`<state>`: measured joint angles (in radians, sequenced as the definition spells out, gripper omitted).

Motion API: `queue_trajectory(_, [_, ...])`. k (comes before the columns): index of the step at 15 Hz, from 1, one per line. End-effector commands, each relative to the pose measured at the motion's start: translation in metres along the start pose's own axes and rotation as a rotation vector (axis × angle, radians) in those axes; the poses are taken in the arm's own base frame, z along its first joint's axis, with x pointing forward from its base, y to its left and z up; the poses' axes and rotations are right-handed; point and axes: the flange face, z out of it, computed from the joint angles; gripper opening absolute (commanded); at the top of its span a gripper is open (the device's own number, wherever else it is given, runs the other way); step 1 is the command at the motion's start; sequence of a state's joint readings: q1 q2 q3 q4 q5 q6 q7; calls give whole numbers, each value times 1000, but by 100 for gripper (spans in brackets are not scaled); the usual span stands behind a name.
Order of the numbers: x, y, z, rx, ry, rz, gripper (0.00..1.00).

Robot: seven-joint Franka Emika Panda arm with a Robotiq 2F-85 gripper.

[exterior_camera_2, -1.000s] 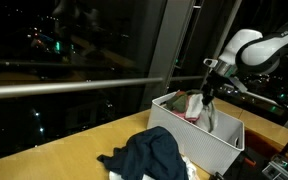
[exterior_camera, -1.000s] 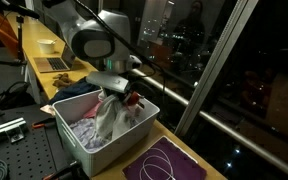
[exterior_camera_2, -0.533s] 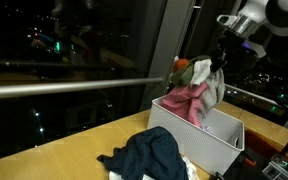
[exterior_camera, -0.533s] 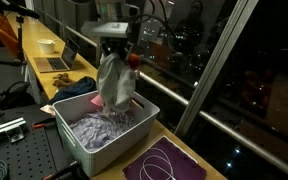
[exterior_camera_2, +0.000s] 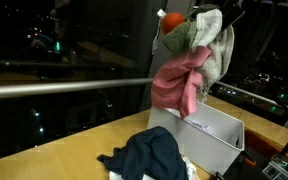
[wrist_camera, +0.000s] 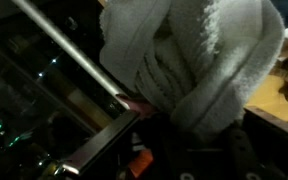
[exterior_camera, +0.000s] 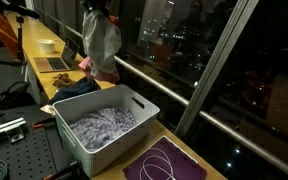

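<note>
Gripping: the hand (exterior_camera: pixel 96 7), at the top edge of an exterior view, is closed on a bundle of clothes (exterior_camera_2: pixel 191 58); its fingers are buried in fabric.
Bundle position: high in the air, well above the bin (exterior_camera: pixel 124 140), over or just beyond one end; which of the two cannot be told.
Bundle parts: a green and orange piece (exterior_camera_2: pixel 172 25) on top, a grey-white towel (wrist_camera: pixel 199 60), and a pink cloth (exterior_camera_2: pixel 177 85) hanging lowest.
Risk, slipping: probably only some layers are pinched, so the loose pink cloth could slide out and drop onto the table or the bin's rim.
Risk, snagging: the bundle hangs near the window rail (exterior_camera_2: pixel 64 86); a swing might catch it there.
Table, left to right: what looks like a laptop (exterior_camera: pixel 52 64), a dark blue garment (exterior_camera: pixel 74 88), the bin holding a pale patterned cloth (exterior_camera: pixel 102 125), and a purple mat (exterior_camera: pixel 166 160) bearing a white cord loop.
Surface: yellow wooden table (exterior_camera_2: pixel 74 150).
Room: tall windows, with night city lights beyond.
</note>
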<state>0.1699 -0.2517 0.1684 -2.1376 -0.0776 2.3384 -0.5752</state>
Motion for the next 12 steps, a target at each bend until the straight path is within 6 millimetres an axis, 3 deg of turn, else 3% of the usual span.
queue_trajectory(1, [36,-15,-24,-5,10,-56,4])
queue_trajectory(5, [68,-43,-25,19,18,-114,4])
queue_trajectory(7, [86,-61,-16,55,19,-139,4])
queue_trajectory(9, [99,-83,2,92,11,-164,4])
queue_trajectory(12, [108,-109,44,151,-26,-185,4])
